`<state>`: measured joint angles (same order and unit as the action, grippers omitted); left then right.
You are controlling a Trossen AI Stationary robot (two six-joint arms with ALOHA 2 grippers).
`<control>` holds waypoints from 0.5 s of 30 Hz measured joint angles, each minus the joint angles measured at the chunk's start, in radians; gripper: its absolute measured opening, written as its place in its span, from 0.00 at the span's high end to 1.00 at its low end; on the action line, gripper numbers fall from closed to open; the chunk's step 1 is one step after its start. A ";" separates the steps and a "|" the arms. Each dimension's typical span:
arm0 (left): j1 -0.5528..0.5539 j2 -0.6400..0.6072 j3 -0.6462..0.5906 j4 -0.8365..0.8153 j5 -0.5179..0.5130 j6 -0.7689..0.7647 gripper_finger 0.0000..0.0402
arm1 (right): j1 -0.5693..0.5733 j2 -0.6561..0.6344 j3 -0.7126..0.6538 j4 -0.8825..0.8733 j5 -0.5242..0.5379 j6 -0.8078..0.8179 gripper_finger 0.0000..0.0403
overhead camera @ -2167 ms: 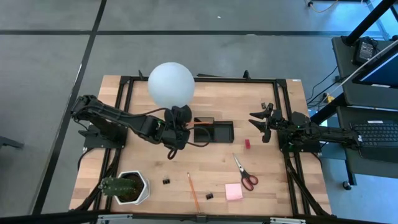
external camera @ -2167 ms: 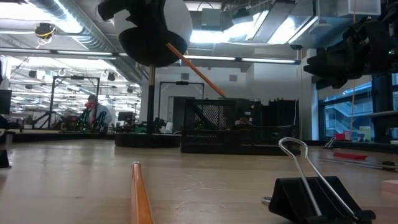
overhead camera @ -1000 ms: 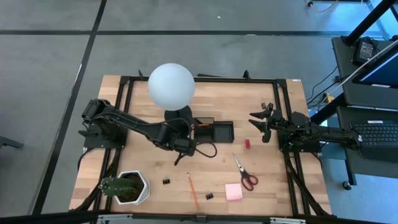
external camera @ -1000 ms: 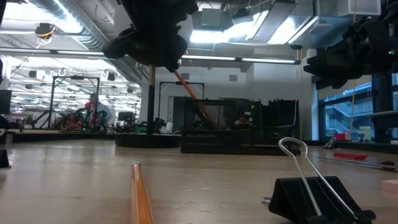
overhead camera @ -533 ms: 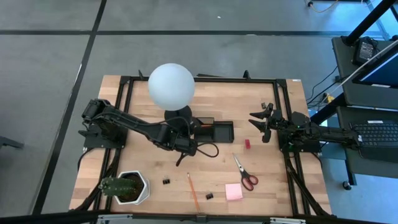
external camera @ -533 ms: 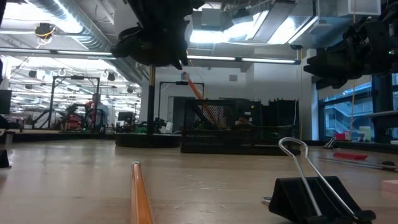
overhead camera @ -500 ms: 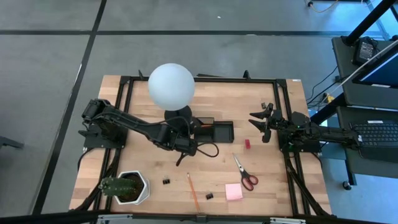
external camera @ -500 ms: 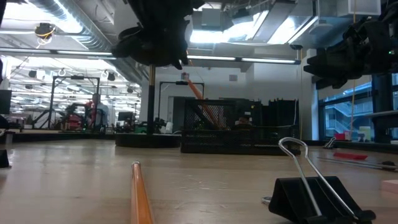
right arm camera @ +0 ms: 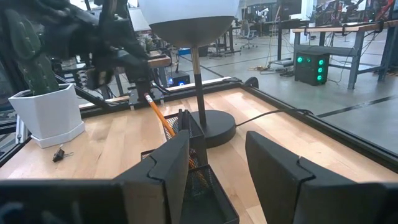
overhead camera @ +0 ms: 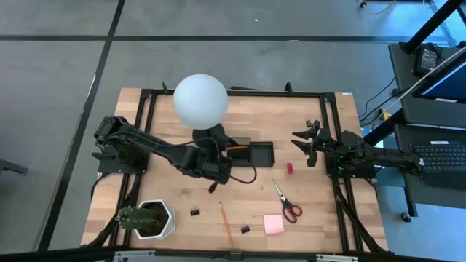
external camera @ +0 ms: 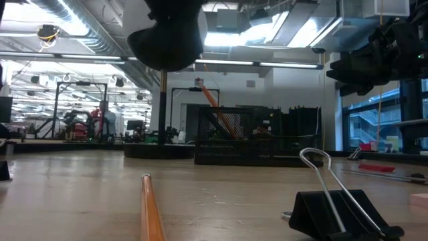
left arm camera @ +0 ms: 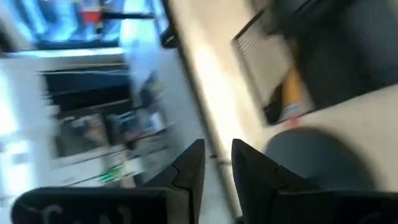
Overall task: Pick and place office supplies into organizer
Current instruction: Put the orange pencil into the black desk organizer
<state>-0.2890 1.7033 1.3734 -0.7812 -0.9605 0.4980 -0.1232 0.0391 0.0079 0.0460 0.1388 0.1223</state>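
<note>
My left gripper (overhead camera: 215,183) (left arm camera: 216,155) hangs above the table just near-left of the organizer (overhead camera: 272,154), a low black mesh tray; its fingers are slightly open and hold nothing. An orange pencil (overhead camera: 234,148) (external camera: 211,102) stands slanted in the organizer's left compartment, leaning on its wall. My right gripper (overhead camera: 301,145) (right arm camera: 214,143) waits open at the right side, facing the organizer (right arm camera: 186,168). On the table lie red-handled scissors (overhead camera: 287,204), a pink sticky pad (overhead camera: 274,224), a small red block (overhead camera: 289,168), another pencil (overhead camera: 226,224) and binder clips (overhead camera: 195,212) (overhead camera: 245,229).
The white globe lamp (overhead camera: 200,100) stands on its black base just left of the organizer, its cord running to the far edge of the table. A green plant in a white pot (overhead camera: 149,220) sits at the near-left corner. In the low view a binder clip (external camera: 341,211) and a pencil (external camera: 150,214) lie close to the camera.
My left gripper has let go of the orange pencil, which it was lowering into the organizer. The pencil now stands on its own, leaning in the left compartment. The gripper has turned a little and drawn slightly toward the near edge.
</note>
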 joint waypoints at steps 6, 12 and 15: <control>-0.020 -0.031 0.000 0.021 0.451 -0.173 0.81 | 0.000 0.000 0.000 0.000 0.000 0.000 0.60; -0.016 -0.038 -0.083 0.223 0.854 -0.216 0.81 | 0.000 0.000 0.000 0.000 0.000 0.000 0.60; -0.012 -0.039 -0.172 0.401 0.998 -0.223 0.81 | 0.000 0.000 0.000 0.000 0.000 0.004 0.60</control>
<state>-0.3012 1.6646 1.2012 -0.3801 0.0379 0.2746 -0.1230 0.0391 0.0082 0.0460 0.1386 0.1261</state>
